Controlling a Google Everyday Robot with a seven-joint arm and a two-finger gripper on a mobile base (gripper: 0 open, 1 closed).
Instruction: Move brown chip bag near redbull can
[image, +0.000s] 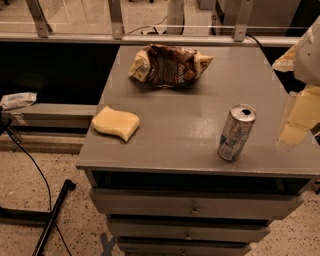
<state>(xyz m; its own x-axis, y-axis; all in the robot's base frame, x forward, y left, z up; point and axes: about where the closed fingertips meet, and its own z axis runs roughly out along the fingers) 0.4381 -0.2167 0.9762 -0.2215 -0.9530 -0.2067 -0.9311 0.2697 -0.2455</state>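
The brown chip bag (169, 66) lies crumpled at the back middle of the grey cabinet top (180, 135), its pale yellow ends pointing left and right. The redbull can (236, 132) stands upright near the front right, its pull-tab top showing. The gripper (296, 120) is a pale yellowish shape at the right edge of the view. It hangs over the cabinet's right side, to the right of the can and apart from it, and far from the bag. It holds nothing that I can see.
A plain yellow wavy sponge (116, 123) lies at the cabinet top's left edge. The cabinet has drawers (192, 206) below. A glass railing (150, 30) runs behind. A black cable and stand (52, 212) lie on the floor at left.
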